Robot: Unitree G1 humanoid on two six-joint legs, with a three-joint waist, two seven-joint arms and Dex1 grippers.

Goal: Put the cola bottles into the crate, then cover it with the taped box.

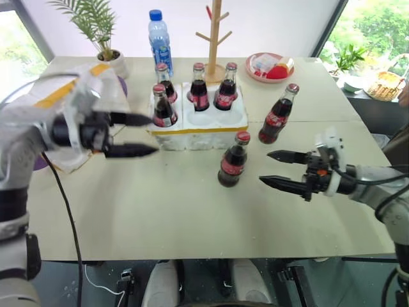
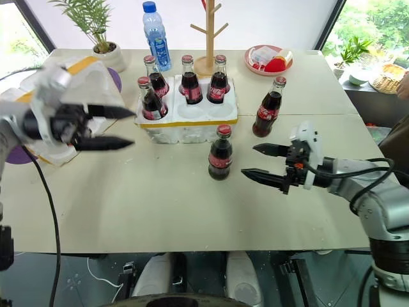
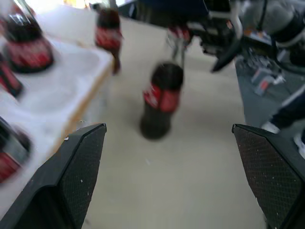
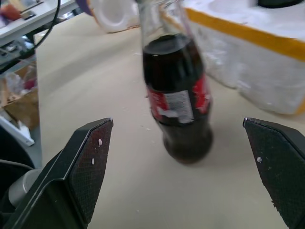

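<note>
4 cola bottles (image 1: 199, 94) sit in the crate (image 1: 198, 121); 2 stand just ahead of the right gripper (image 1: 271, 168). Left gripper (image 1: 142, 134) beside crate. Both spread wide, empty.

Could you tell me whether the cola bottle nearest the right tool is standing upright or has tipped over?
Upright. The cola bottle stands on the table, red cap up, in front of the crate.

A cola bottle (image 4: 178, 102) stands ahead of the right gripper's spread fingers (image 4: 88, 164).
</note>
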